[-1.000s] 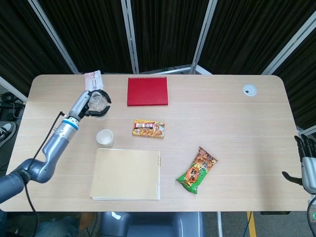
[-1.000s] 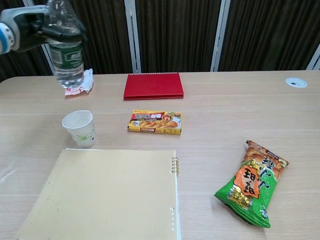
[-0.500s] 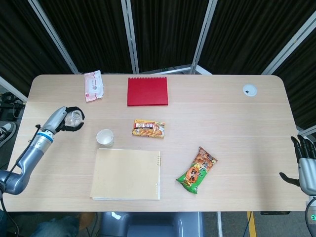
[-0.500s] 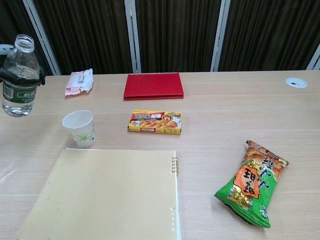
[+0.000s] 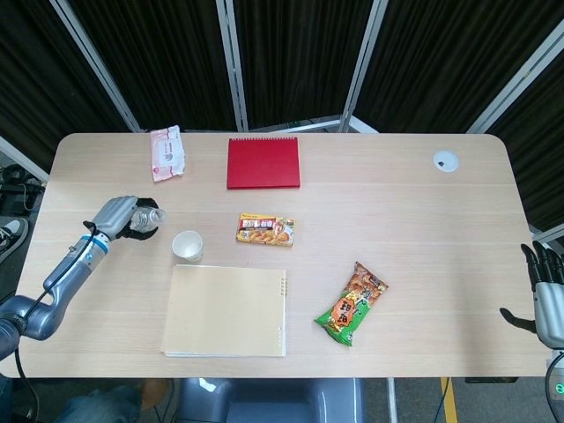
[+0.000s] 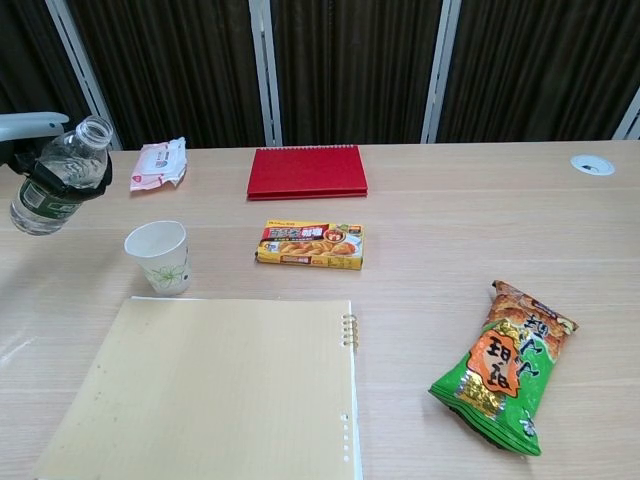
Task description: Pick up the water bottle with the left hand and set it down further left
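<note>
Head view. The left hand [image 5: 117,216] sits near the table's [image 5: 397,211] left edge, fingers wrapped around the water bottle [image 5: 146,217]. The hand and its dark fingers cover most of the bottle; only the neck end shows, pointing right toward the paper cup [image 5: 187,246]. Whether the bottle's base touches the table cannot be told from above. The left forearm runs down-left from the hand and leaves the picture at the lower left corner. The right hand [image 5: 546,295] shows at the right edge beyond the table, partly cut off; its dark fingers point up and lie apart, holding nothing.

Also on the table: pink tissue pack [image 5: 166,152], red notebook [image 5: 263,163], curry box [image 5: 265,230], tan spiral notebook [image 5: 226,310], green snack bag [image 5: 352,303], and a small white disc [image 5: 445,160] near the far right corner.

Chest view. The bottle [image 6: 58,177] is at the far left, tilted with its open mouth up and to the right, lower end clear of the table surface. Dark fingers [image 6: 70,188] band its middle above the green label. The rest of the left hand is cut off by the left edge; only a pale strip of it shows above the bottle. The bottle hangs left of the cup [image 6: 159,256], well apart from it. The right hand does not appear here
</note>
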You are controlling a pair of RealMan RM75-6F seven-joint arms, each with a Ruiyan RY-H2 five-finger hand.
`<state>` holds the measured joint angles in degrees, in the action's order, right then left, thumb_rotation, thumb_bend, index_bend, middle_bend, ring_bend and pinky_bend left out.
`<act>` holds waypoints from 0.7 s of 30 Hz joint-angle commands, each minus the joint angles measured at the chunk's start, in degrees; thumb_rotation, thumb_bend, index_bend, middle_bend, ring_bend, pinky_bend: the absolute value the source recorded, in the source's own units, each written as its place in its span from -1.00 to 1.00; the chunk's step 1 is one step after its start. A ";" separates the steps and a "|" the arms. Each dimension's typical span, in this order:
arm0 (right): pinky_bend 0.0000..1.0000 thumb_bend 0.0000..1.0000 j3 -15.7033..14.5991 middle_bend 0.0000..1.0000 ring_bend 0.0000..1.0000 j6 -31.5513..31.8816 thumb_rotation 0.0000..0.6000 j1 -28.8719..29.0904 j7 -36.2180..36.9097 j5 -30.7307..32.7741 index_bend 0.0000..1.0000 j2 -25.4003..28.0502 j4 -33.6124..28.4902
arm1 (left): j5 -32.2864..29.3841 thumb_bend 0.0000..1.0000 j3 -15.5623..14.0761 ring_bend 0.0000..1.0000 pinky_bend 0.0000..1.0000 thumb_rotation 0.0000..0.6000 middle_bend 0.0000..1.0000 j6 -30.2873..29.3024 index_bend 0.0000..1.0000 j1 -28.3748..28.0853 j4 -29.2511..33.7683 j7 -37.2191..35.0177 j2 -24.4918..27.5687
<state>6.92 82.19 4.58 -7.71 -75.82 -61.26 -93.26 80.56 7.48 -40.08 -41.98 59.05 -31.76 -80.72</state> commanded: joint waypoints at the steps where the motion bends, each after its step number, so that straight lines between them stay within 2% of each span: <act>1: -1.00 -1.00 0.04 -1.00 -1.00 0.22 1.00 -0.13 -0.11 0.09 -1.00 0.02 0.00 | -1.18 -0.05 -0.29 -0.23 -0.18 1.00 -0.03 0.52 -0.01 -1.12 -2.05 5.43 -1.61; 9: -1.00 -1.00 0.22 -1.00 -1.00 0.11 1.00 -0.12 -0.50 0.67 -1.00 -0.14 0.26 | -1.70 -0.05 -1.43 -0.23 -0.18 1.00 -0.03 0.38 -0.01 -1.30 -4.20 11.50 -3.29; 21: -1.00 -1.00 0.29 -1.00 -1.00 0.40 1.00 -0.25 -0.75 0.69 -1.00 -0.22 0.27 | -1.49 -0.05 -2.80 -0.23 -0.19 1.00 -0.03 -0.07 -0.01 -1.16 -5.98 14.90 -4.82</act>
<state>7.21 82.59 4.33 -8.46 -75.13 -61.48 -93.00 79.08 4.73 -40.15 -43.17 53.14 -16.86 -85.47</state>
